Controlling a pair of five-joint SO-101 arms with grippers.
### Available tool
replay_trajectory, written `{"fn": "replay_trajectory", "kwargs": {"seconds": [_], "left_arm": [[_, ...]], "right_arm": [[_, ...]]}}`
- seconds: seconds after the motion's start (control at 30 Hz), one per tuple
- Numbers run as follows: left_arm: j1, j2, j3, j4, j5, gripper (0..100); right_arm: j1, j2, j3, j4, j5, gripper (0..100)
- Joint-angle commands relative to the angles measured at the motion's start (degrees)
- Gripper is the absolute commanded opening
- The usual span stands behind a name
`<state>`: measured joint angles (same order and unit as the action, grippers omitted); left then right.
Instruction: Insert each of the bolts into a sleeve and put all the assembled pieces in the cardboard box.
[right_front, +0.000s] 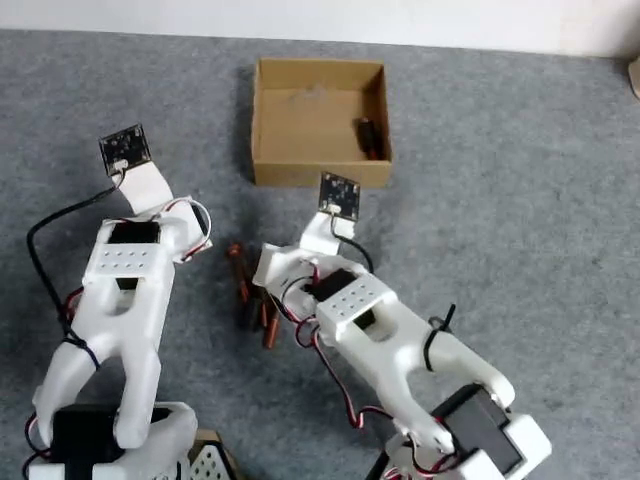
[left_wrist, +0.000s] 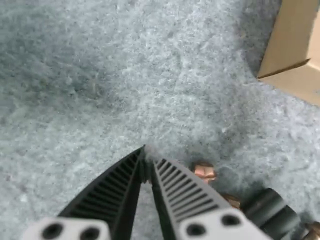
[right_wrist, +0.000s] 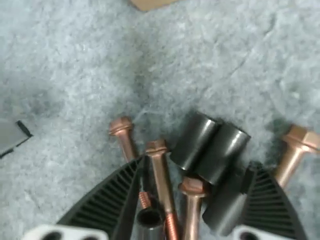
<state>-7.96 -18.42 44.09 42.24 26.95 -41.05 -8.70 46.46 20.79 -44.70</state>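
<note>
Several copper bolts (right_wrist: 160, 167) and black sleeves (right_wrist: 210, 145) lie in a loose pile on the grey carpet, also seen in the high view as a pile (right_front: 252, 295) between the two arms. My right gripper (right_wrist: 196, 167) hangs open just over the pile, its fingers either side of two bolts and the sleeves. My left gripper (left_wrist: 145, 156) is shut and empty over bare carpet, with bolt heads (left_wrist: 205, 171) and two sleeves (left_wrist: 270, 207) close beside it. The cardboard box (right_front: 268, 120) sits beyond the pile with one dark assembled piece (right_front: 370, 138) inside.
A corner of the box (left_wrist: 295, 50) shows in the left wrist view. The left arm (right_front: 130, 270) and right arm (right_front: 370, 320) flank the pile. Open carpet (right_front: 520, 220) spreads to the right of the box.
</note>
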Motion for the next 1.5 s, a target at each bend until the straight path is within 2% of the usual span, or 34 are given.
{"fn": "replay_trajectory", "kwargs": {"seconds": [0.0,0.43,0.63,0.7,0.83,0.9,1.13,1.47], "left_arm": [[-0.8,-0.6,-2.8,-1.0,0.3,1],[-0.5,-0.7,-2.6,-1.0,0.3,1],[-0.5,-0.7,-2.6,-1.0,0.3,1],[-0.5,-0.7,-2.6,-1.0,0.3,1],[-0.5,-0.7,-2.5,-0.8,0.3,1],[-0.5,-0.7,-2.5,-0.7,0.3,1],[-0.4,-0.7,-2.5,-0.7,0.3,1],[0.7,-0.7,-2.4,-0.7,0.3,1]], "right_arm": [[1.4,1.6,-0.1,-0.4,-0.7,27.8],[3.6,7.5,-0.1,-0.2,-0.4,27.7],[7.6,7.5,0.2,-0.1,-0.4,27.6],[8.5,7.5,0.2,-0.1,-0.4,24.7],[8.7,7.6,0.1,-0.1,-0.4,10.6],[8.7,7.7,0.2,-0.1,-0.4,7.4],[8.7,8.0,0.1,-0.1,-0.4,12.8],[8.1,8.0,0.0,2.3,1.6,13.0]]}}
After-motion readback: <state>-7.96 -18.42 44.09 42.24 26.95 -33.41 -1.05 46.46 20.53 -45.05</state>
